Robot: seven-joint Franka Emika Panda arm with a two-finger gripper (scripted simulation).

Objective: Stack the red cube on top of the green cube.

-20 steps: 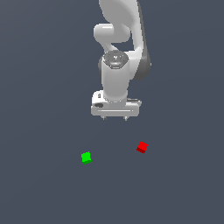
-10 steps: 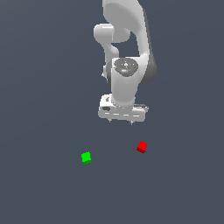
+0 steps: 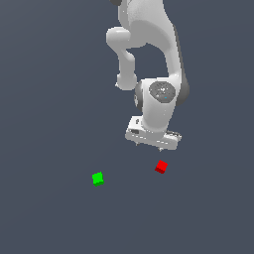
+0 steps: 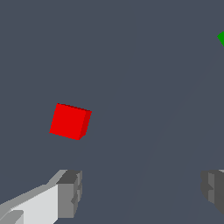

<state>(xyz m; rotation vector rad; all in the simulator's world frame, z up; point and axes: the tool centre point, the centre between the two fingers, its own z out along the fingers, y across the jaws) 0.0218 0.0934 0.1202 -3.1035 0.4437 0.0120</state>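
Note:
The red cube (image 3: 160,166) lies on the dark grey floor, toward the exterior view's right. The green cube (image 3: 97,178) lies apart from it, toward the exterior view's left. My gripper (image 3: 150,147) hangs above the floor, just above and slightly left of the red cube, not touching it. In the wrist view the red cube (image 4: 69,121) lies beyond the fingers, off to one side of the gap. The two fingers (image 4: 69,194) stand wide apart with nothing between them, so the gripper (image 4: 142,192) is open. The green cube (image 4: 221,38) shows only as a corner at the frame's edge.
The white arm (image 3: 149,59) rises from the gripper toward the top of the exterior view. Around the cubes there is only flat dark grey floor (image 3: 49,99).
The gripper has moved toward the exterior view's right and lower, from between the two cubes to just above the red cube. Both cubes have stayed where they were.

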